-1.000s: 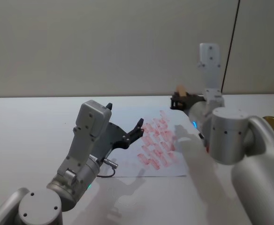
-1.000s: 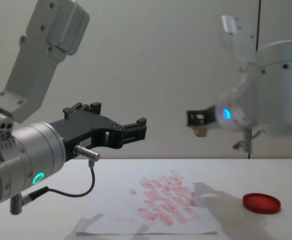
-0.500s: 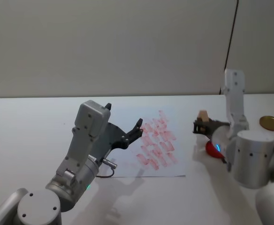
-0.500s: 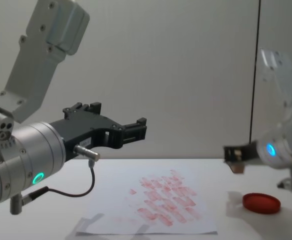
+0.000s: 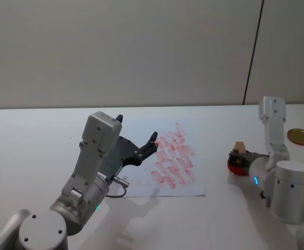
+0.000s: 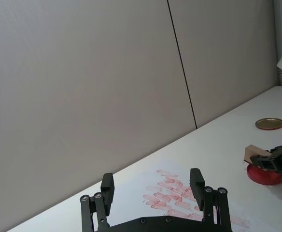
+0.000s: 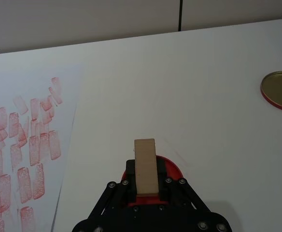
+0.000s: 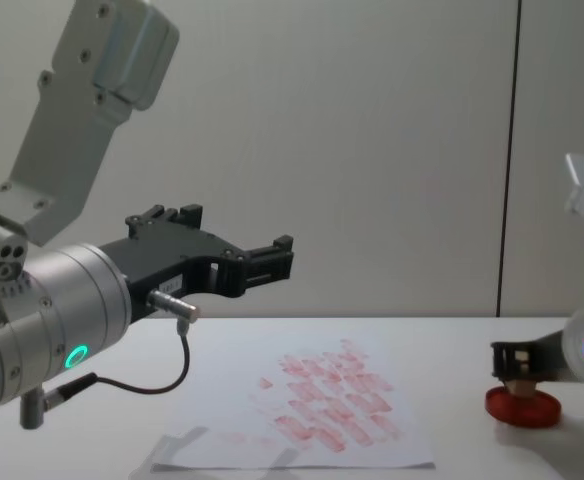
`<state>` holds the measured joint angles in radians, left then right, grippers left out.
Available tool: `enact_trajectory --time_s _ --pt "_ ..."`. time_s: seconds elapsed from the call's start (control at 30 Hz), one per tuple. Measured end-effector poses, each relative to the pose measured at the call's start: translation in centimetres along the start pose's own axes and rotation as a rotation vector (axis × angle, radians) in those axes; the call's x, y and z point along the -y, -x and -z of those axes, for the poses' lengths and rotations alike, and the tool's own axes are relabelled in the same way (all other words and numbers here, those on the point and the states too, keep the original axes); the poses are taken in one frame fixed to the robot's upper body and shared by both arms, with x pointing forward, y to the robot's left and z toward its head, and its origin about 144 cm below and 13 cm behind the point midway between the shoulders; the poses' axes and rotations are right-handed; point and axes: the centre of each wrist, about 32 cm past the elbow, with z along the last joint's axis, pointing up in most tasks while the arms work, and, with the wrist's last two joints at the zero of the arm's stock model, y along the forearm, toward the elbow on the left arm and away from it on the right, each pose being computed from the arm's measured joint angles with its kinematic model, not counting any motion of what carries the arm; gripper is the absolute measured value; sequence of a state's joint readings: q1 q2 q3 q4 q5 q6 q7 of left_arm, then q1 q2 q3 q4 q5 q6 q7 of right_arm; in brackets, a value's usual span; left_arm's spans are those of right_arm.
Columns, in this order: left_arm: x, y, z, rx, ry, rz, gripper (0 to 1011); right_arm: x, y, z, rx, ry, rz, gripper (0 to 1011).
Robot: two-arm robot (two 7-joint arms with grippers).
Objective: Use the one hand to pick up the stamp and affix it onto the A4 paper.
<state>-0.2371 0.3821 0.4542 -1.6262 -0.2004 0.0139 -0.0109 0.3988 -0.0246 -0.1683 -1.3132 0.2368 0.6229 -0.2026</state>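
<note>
Currently I count one stamp (image 7: 145,166), one red ink pad (image 8: 521,406), one A4 paper (image 5: 141,179), one gold lid (image 5: 300,136) and two grippers. The stamp sits clamped between the fingers of the right gripper (image 7: 146,186), low over the ink pad; in the chest view its lower end (image 8: 515,379) is at the pad's top surface, but I cannot tell if it actually touches. The block's long axis runs up and down, tilted slightly, with its upper end (image 5: 239,146) standing clear above the black fingers in the head view. In the left wrist view the stamp (image 6: 252,153) leans over the pad (image 6: 266,175).

The pad lies on the white table (image 5: 32,135) to the right of the paper, apart from the sheet's right edge, with bare table between them. The gold lid rests farther back and to the right, well apart from the pad. The paper carries many rows of red rectangular prints (image 7: 25,154), bunched toward its right half; its left part is plain. Its near edge lifts a little off the table in the chest view (image 8: 222,445).

The left gripper (image 5: 138,145) hangs above the paper's left part, its fingers spread wide with nothing between them, well apart from the right gripper. Open table lies in front of the paper and all along the left side.
</note>
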Motion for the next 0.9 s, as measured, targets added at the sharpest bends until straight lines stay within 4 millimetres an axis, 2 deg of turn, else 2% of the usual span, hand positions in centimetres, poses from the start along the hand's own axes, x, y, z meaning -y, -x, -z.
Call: enact_trajectory --time_s 0.2,0.23,0.27,0.57,0.6,0.7,0.9 --pt "0.0 0.0 0.0 0.0 0.0 0.0 993 0.0 -0.5 0.5 -0.004 0.008 0.011 255" --pt "0.0 0.0 0.0 0.0 0.0 0.0 993 0.0 -0.6 0.5 -0.005 0.007 0.01 311" --pt "0.0 0.0 0.0 0.0 0.0 0.0 993 0.0 -0.7 0.5 -0.005 0.006 0.01 311" --pt "0.0 0.0 0.0 0.0 0.0 0.0 993 0.4 -0.9 0.5 0.0 -0.024 0.0 594" --pt "0.0 0.0 0.0 0.0 0.0 0.0 993 0.5 -0.9 0.5 0.001 -0.029 -0.001 655" --pt "0.0 0.0 0.0 0.0 0.0 0.0 993 0.9 -0.8 0.4 0.009 -0.058 -0.007 713" --pt "0.0 0.0 0.0 0.0 0.0 0.0 993 1.8 -0.7 0.3 0.024 -0.123 -0.021 899"
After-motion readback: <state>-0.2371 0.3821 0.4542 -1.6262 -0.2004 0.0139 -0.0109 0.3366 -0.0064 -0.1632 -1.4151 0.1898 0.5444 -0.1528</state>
